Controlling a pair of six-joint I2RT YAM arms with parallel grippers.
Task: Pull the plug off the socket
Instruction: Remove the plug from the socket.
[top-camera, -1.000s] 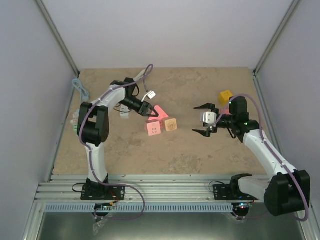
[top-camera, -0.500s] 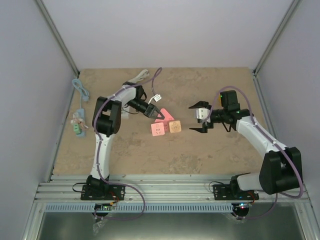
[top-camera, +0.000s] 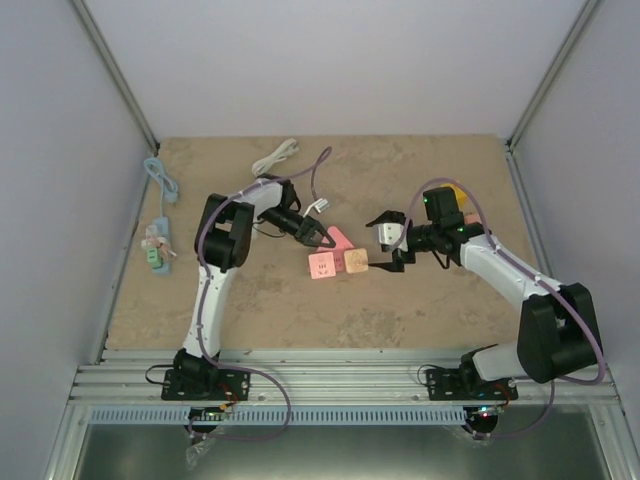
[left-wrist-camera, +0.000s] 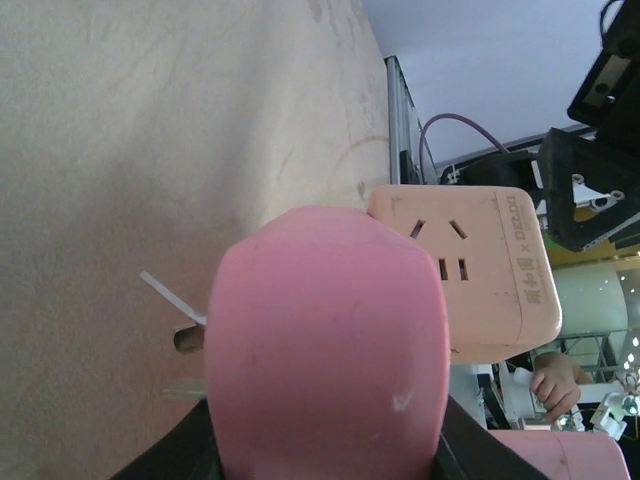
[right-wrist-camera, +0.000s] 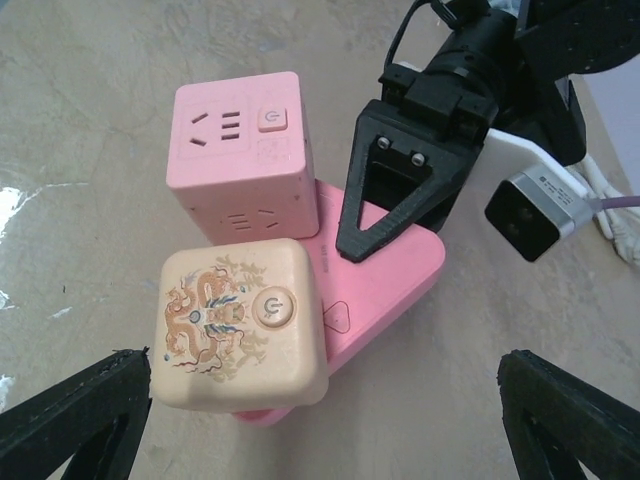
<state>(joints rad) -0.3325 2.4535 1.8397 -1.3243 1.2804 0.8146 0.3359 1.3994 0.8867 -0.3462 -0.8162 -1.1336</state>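
My left jaws are pressed tight on the flat pink block, gripping it at its far-left end. From my left wrist the block fills the gap between the two fingers, with metal pins showing at its side.

The pink socket cube and the beige socket cube sit against that block, side by side near the middle of the table. From my right wrist the beige cube lies on the block, with the pink cube behind it.

My right jaws are spread wide, just right of the beige cube and holding nothing. I cannot tell whether the near finger touches it.

My left arm stands tall, its forearm folded across to the right. My right arm stretches from its base out and leftward, the wrist pointing left.

Since a second ago, my left arm has carried the cluster rightward, and my right jaws have come left to meet it.
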